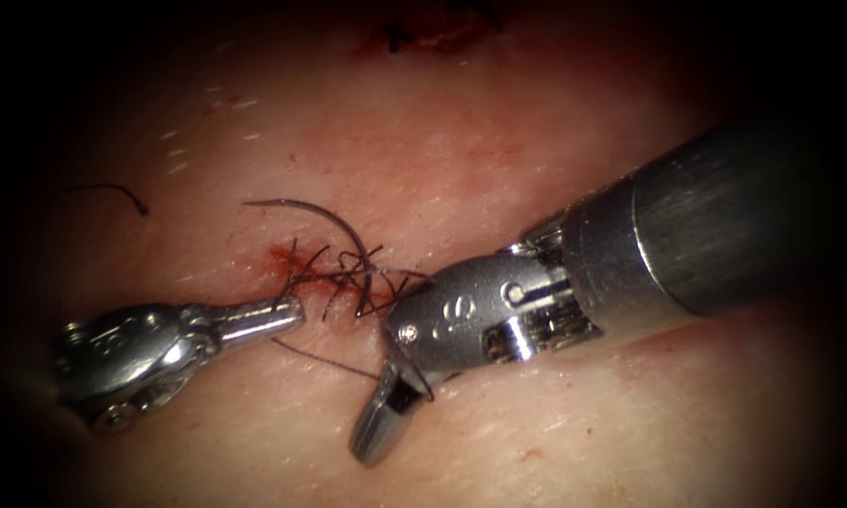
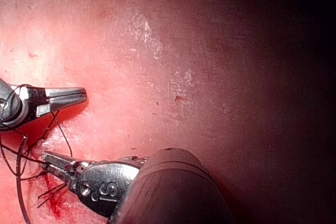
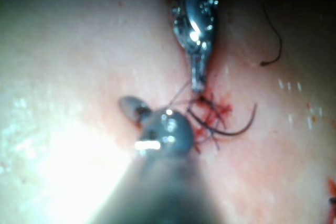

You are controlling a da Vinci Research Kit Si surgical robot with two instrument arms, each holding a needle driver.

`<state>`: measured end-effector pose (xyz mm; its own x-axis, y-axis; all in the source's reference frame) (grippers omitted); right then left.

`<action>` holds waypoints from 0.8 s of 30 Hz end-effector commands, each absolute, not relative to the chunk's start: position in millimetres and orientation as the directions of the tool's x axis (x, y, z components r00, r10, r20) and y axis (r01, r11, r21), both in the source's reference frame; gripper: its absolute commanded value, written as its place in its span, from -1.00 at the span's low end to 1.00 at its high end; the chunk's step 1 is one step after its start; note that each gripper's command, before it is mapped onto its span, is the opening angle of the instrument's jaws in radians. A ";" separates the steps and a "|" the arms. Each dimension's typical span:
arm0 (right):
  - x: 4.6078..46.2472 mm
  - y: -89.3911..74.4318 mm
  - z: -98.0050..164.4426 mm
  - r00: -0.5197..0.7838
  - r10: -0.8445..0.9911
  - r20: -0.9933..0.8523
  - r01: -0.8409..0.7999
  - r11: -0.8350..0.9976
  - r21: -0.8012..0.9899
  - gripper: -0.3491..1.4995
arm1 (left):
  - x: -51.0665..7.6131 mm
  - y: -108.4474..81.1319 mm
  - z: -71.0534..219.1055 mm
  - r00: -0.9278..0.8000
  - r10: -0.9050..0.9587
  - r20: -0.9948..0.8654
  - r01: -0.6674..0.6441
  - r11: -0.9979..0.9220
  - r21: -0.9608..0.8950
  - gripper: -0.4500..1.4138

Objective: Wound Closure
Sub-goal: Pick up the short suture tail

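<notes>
steel end effectors, two: left [image 1: 287, 313] clenched on thread [image 1: 322, 360], right [image 1: 386, 423] clenched, empty; needle above the stitches.

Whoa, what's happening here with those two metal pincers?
Bench practice: two robot tools are closing a cut in the tissue. The left tool pinches thread at the stitches. The right tool points down beside them, thread draped by it; whether it holds anything is unclear. A curved dark strand lies above the stitches, possibly the needle.
</notes>
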<state>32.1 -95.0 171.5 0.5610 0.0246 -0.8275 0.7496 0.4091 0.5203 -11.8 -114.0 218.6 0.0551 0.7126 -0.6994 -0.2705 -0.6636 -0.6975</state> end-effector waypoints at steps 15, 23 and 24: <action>28.3 -86.9 174.7 0.570 0.251 -0.783 0.400 0.747 0.531 -1.00 | -7.7 -123.2 215.3 0.056 0.712 -0.699 -0.289 -0.659 -0.695 -1.00; 25.3 -84.1 175.9 0.555 0.295 -0.778 0.301 0.800 0.519 -1.00 | -6.3 -125.7 214.4 0.062 0.718 -0.693 -0.297 -0.650 -0.700 -1.00; 25.1 -83.9 176.0 0.552 0.294 -0.780 0.296 0.806 0.513 -1.00 | -6.1 -126.1 214.3 0.061 0.717 -0.695 -0.298 -0.651 -0.698 -1.00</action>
